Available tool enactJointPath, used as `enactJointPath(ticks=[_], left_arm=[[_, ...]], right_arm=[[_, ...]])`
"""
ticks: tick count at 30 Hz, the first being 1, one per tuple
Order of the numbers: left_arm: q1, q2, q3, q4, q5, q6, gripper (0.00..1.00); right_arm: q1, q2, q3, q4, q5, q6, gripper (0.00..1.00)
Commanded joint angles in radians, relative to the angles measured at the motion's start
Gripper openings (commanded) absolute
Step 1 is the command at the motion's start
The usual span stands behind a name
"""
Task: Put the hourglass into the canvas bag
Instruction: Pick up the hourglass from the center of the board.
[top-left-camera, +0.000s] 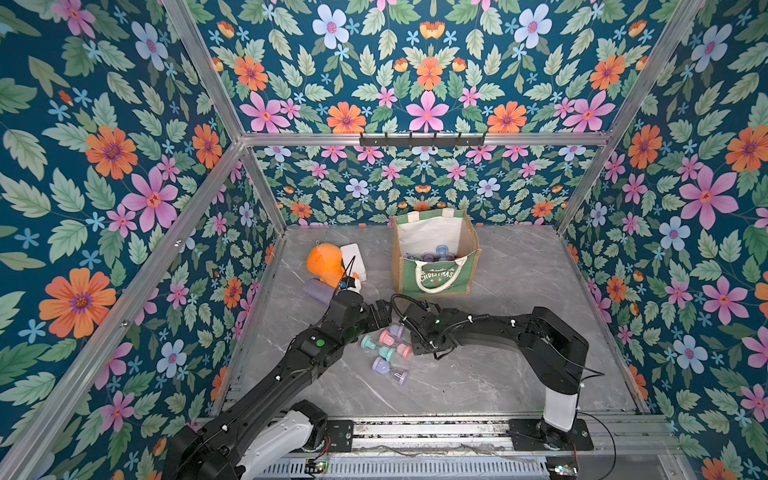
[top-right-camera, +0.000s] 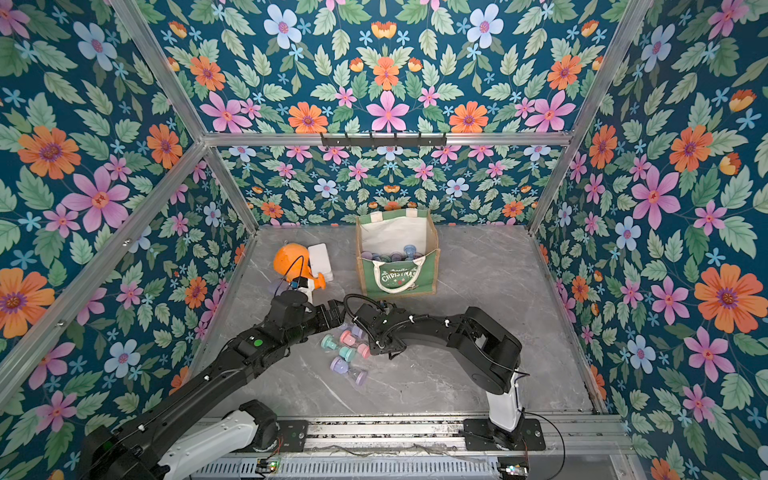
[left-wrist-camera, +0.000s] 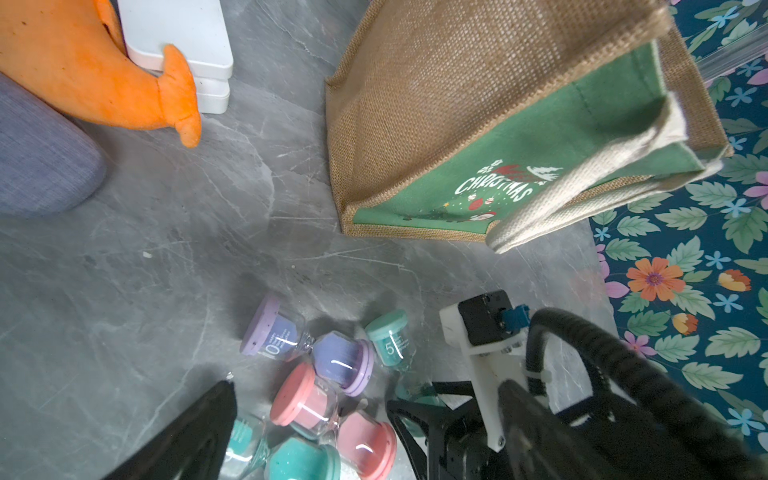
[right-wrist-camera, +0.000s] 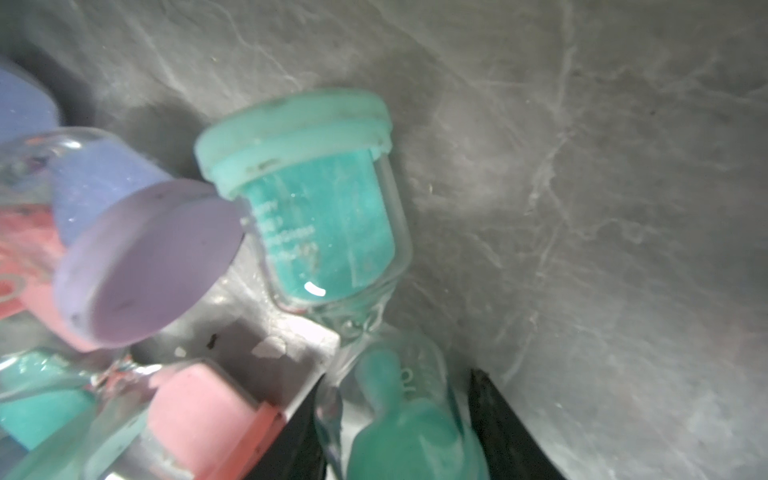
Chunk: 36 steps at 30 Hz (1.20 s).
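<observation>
The canvas bag stands open at the back of the table, with several hourglasses inside. In front of it, more hourglasses lie in a cluster in pink, purple and teal. In the right wrist view my right gripper has its fingers pressed to both sides of the lower bulb of a teal hourglass, which lies on the table. That hourglass is hidden under the right arm in both top views. My left gripper hangs open above the cluster, holding nothing.
An orange plush toy, a white box and a grey-purple cushion sit left of the bag. Floral walls close in the grey marble table. A black hook rail is on the back wall.
</observation>
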Motion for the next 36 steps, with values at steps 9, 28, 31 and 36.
enactJointPath(ticks=[9,28,31,36], left_arm=[[0.0,-0.005,0.008,0.009,0.001,0.014,1.0],[0.0,-0.033,0.085,-0.041,-0.022,0.038,1.0],[0.0,-0.038,0.108,-0.057,-0.035,0.049,1.0],[0.0,-0.036,0.166,-0.076,-0.072,0.074,1.0]], right_arm=[[0.002,-0.012,0.008,0.002,-0.019,-0.014,0.42],[0.001,-0.295,0.029,-0.069,-0.027,-0.069,0.34],[0.002,-0.356,0.046,-0.085,-0.029,-0.088,0.34],[-0.002,-0.459,0.117,-0.127,-0.02,-0.147,0.34]])
